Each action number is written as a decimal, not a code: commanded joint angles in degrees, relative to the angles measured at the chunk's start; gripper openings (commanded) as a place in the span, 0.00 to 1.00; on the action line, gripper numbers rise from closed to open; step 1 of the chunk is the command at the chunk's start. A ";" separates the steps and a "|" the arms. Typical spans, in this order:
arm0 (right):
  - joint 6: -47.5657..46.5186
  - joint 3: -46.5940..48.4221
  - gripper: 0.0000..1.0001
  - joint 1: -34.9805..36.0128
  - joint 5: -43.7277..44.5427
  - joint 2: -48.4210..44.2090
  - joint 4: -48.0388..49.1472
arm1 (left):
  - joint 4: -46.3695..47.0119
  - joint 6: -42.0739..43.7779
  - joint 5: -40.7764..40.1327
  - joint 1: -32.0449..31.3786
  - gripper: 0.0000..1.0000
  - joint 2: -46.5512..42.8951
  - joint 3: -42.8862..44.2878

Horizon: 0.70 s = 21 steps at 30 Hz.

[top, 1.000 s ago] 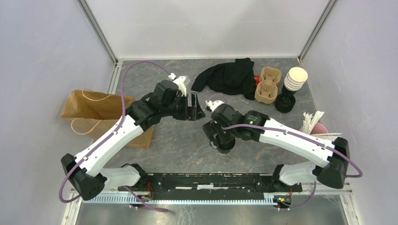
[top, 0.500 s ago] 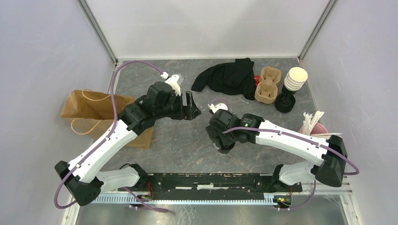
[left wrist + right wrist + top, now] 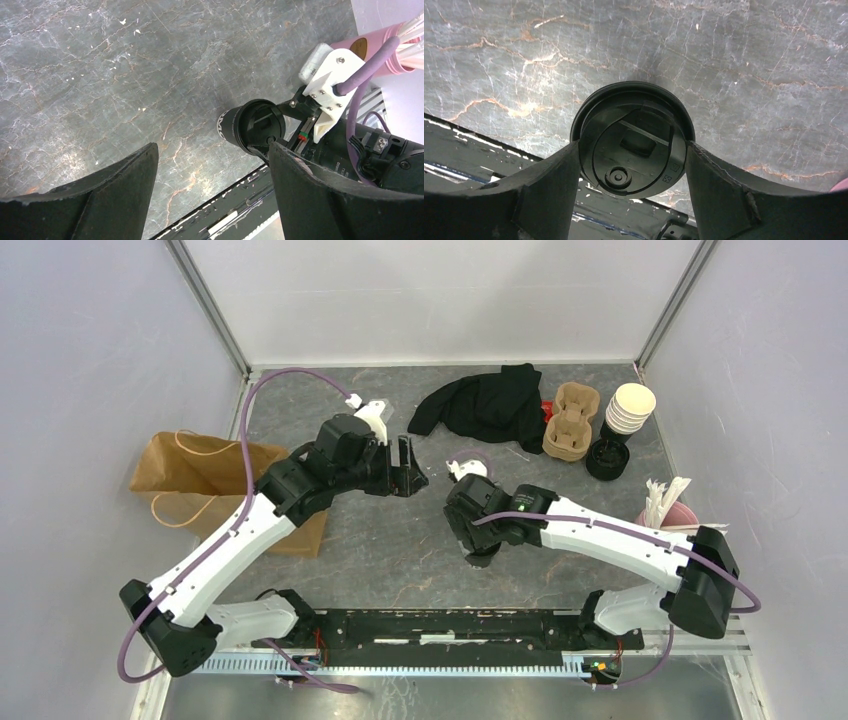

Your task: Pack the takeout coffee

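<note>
The right hand (image 3: 632, 152) is clamping the lidded coffee cup (image 3: 634, 125), its two fingers (image 3: 549, 185) hugging opposite sides of the lid rim in the middle of the wrist view. In the overhead view the pair is sitting just below the centre of the frame, over the grey surface (image 3: 380, 540). I cannot tell whether the cup's base is resting on the surface or hanging just above it. The left hand (image 3: 211, 150) is hovering with its fingers spread wide apart and nothing between them, facing the cup. The cardboard carrier (image 3: 569, 420) is lying well apart at the upper right, and the brown paper bag (image 3: 195, 475) is lying at the left. For this step to go well, the fingers should probably be gripping the cup wall under the lid's lip, since squeezing the lid alone risks popping it off. Lifting straight up and carrying the cup upright looks safest.
</note>
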 commanded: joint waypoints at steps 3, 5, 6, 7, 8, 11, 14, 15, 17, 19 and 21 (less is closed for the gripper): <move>-2.87 -2.56 0.74 -5.90 6.66 0.30 6.27 | 1.23 3.05 -0.84 0.19 0.87 0.55 0.55; -5.48 -3.04 0.73 -10.65 5.79 0.11 9.12 | 1.21 3.24 -0.87 0.19 0.87 0.84 0.81; -7.10 -3.15 0.72 -13.03 5.69 0.10 10.91 | 1.18 3.32 -0.93 0.19 0.87 1.02 0.98; -8.60 -2.94 0.71 -15.00 6.03 0.31 12.18 | 1.03 3.42 -0.89 0.19 0.87 1.12 1.22; -9.96 -2.39 0.71 -16.91 6.01 0.85 13.85 | 0.89 3.47 -0.92 0.19 0.87 1.14 1.40; -14.44 -0.83 0.71 -23.57 3.27 4.10 19.34 | 0.55 3.67 -1.24 0.19 0.88 1.23 1.88; -17.72 5.15 0.72 -28.11 1.39 10.29 18.94 | -0.38 3.83 -1.60 0.19 0.88 1.36 2.79; -18.70 6.74 0.72 -28.63 1.61 11.94 18.40 | -0.63 3.87 -1.63 0.19 0.88 1.28 3.02; -19.73 8.32 0.73 -29.59 1.64 13.44 18.32 | -1.27 4.08 -1.80 0.19 0.88 1.16 3.76; -19.99 8.09 0.74 -30.90 1.40 13.66 18.79 | -1.89 4.13 -1.79 0.19 0.88 0.91 4.07; -20.13 7.42 0.75 -32.46 0.28 13.44 19.50 | -2.27 4.14 -3.60 0.23 0.89 0.56 4.20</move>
